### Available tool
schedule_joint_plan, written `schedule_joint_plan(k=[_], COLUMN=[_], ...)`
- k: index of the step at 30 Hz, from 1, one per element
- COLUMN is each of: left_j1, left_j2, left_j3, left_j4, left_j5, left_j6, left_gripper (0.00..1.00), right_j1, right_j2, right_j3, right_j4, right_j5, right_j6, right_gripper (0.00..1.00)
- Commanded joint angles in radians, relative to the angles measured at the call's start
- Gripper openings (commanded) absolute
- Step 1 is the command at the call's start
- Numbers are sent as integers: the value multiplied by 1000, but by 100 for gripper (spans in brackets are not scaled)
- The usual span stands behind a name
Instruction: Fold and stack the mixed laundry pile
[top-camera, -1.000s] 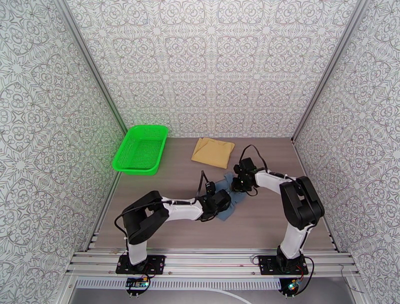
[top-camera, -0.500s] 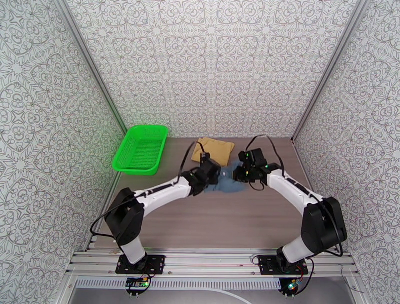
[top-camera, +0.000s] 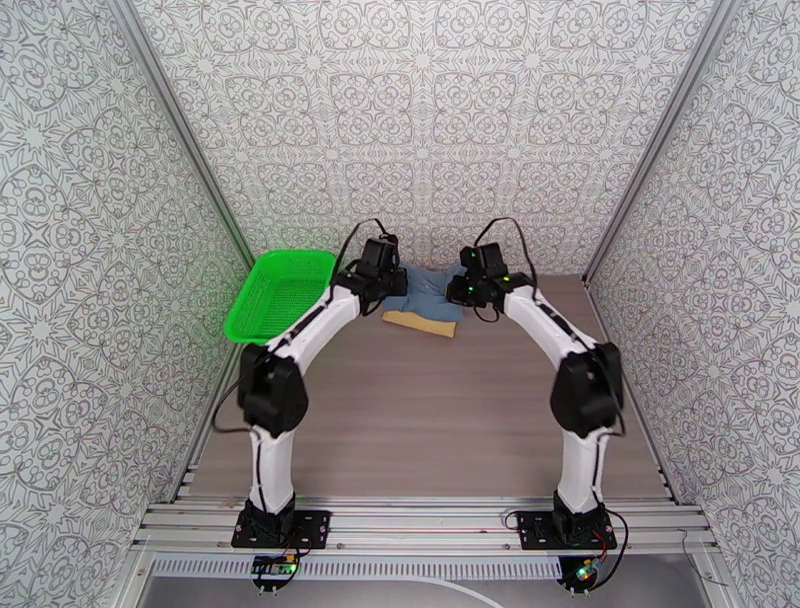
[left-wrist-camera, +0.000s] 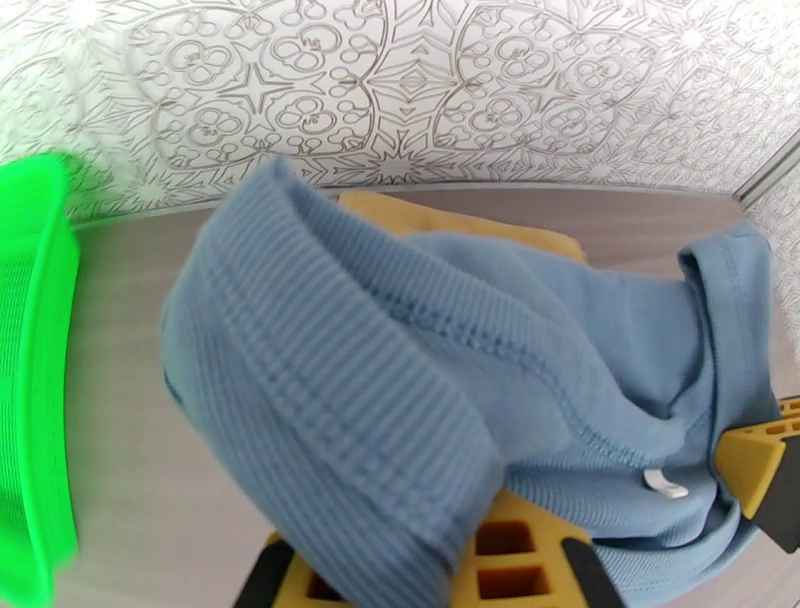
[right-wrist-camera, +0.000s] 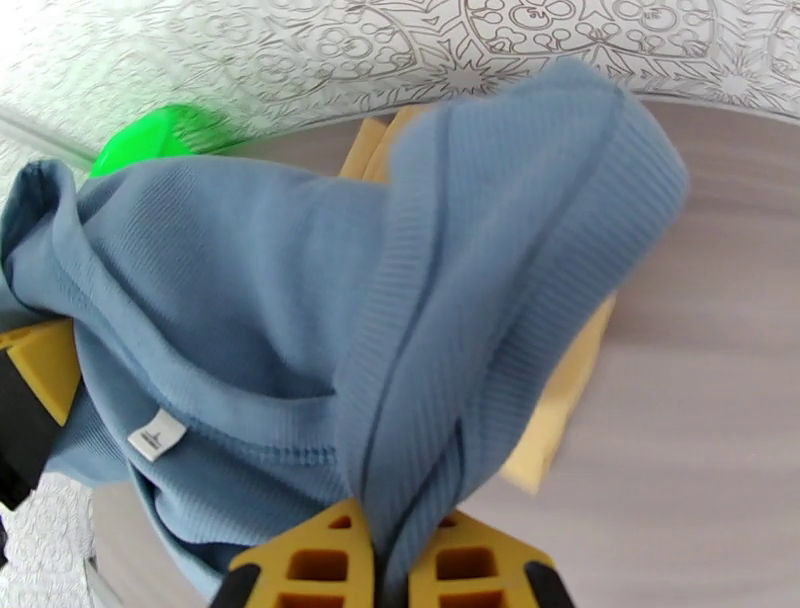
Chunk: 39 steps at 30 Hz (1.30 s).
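Note:
The slate blue-grey tank top (top-camera: 427, 288) hangs bunched between both grippers at the far side of the table, just above the mustard-yellow cloth (top-camera: 420, 322), which lies flat with its near edge showing. My left gripper (top-camera: 396, 284) is shut on the top's left end and my right gripper (top-camera: 456, 290) on its right end. In the left wrist view the ribbed tank top (left-wrist-camera: 400, 360) drapes over my left gripper (left-wrist-camera: 420, 565), with the mustard cloth (left-wrist-camera: 440, 215) behind. In the right wrist view my right gripper (right-wrist-camera: 392, 560) pinches a fold of the tank top (right-wrist-camera: 300, 300) above the mustard cloth (right-wrist-camera: 560, 400).
A bright green mesh basket (top-camera: 280, 297) stands at the far left of the table, close to the left arm's forearm. The patterned back wall (top-camera: 430, 150) rises right behind the cloths. Bare wooden tabletop (top-camera: 420, 420) stretches between the arms toward their bases.
Both arms have stretched out and carried the tank top from the middle of the table to the far side, so it now hangs over the mustard cloth.

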Motion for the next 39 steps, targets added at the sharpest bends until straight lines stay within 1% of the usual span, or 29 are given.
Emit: schedule_joint_plan(k=[1, 5, 8, 11, 14, 15, 16, 17, 18, 21, 22, 23, 24, 26, 28, 31, 33, 34, 36, 39], left_j1=[39, 79, 100, 114, 127, 130, 132, 134, 136, 140, 140, 141, 142, 143, 144, 143, 141, 140, 141, 139], left_j2=[159, 328, 429, 504, 550, 560, 568, 576, 582, 595, 597, 600, 604, 604, 599, 562, 506, 474, 389, 246], left_j3=[187, 394, 503, 559, 572, 571, 571, 571, 570, 570, 570, 571, 571, 572, 576, 573, 545, 525, 474, 400], left_j4=[-121, -154, -144, -106, -55, -41, -33, -21, -11, 20, 28, 41, 51, 70, 78, 76, 92, 106, 143, 171], left_j5=[117, 180, 218, 259, 331, 345, 352, 362, 372, 395, 395, 399, 406, 413, 418, 426, 413, 399, 363, 309], left_j6=[117, 117, 109, 105, 95, 91, 90, 93, 94, 95, 97, 99, 99, 98, 103, 135, 159, 167, 167, 165], left_gripper=[0, 0, 0, 0, 0, 4, 12, 24, 39, 77, 85, 94, 99, 99, 99, 99, 100, 100, 99, 99], right_j1=[3, 2, 0, -4, -12, -13, -15, -16, -18, -19, -20, -21, -21, -23, -23, -23, -23, -24, -24, -24], right_j2=[123, 269, 361, 436, 484, 494, 505, 513, 519, 535, 538, 541, 542, 543, 537, 505, 464, 445, 383, 267], right_j3=[164, 347, 456, 529, 557, 561, 564, 564, 564, 564, 563, 564, 564, 564, 564, 564, 561, 557, 545, 492], right_j4=[-68, -129, -174, -194, -196, -199, -202, -204, -202, -199, -198, -195, -194, -193, -194, -199, -205, -208, -217, -226], right_j5=[47, 80, 108, 136, 159, 164, 172, 180, 186, 203, 206, 210, 210, 213, 210, 208, 212, 218, 232, 282], right_j6=[32, 33, 37, 47, 61, 64, 68, 71, 69, 67, 67, 66, 66, 63, 58, 40, 23, 15, -6, -45], right_gripper=[0, 0, 0, 0, 0, 0, 0, 0, 0, 0, 0, 2, 7, 19, 28, 45, 57, 69, 84, 99])
